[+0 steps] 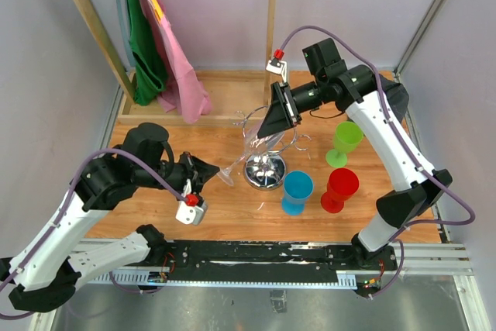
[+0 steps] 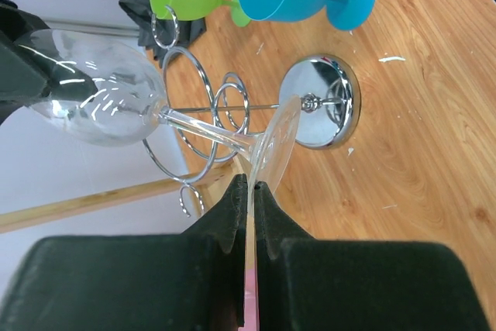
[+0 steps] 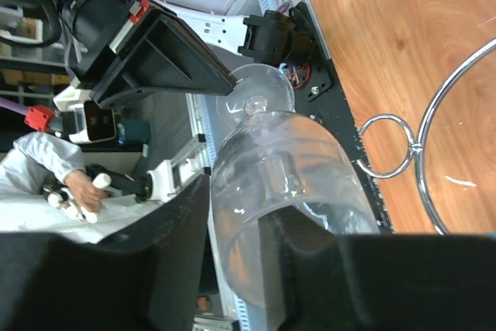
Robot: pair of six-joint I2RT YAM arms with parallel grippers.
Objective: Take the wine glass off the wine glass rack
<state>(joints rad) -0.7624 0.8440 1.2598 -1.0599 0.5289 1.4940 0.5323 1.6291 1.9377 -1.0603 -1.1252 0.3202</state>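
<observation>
Left end effector (image 2: 249, 184) pinched the foot rim of the wine glass (image 2: 101, 91), right end effector (image 3: 240, 207) gripped its bowl, the stem crossed the wine glass rack (image 2: 318, 102) loops with the foot at the base's 9 o'clock, so the left should probably let go and the right alone carry it away without twisting.

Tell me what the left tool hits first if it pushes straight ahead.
The left tool pinches the wine glass foot; straight beyond, probably the wine glass rack's loops, depth unclear.
</observation>
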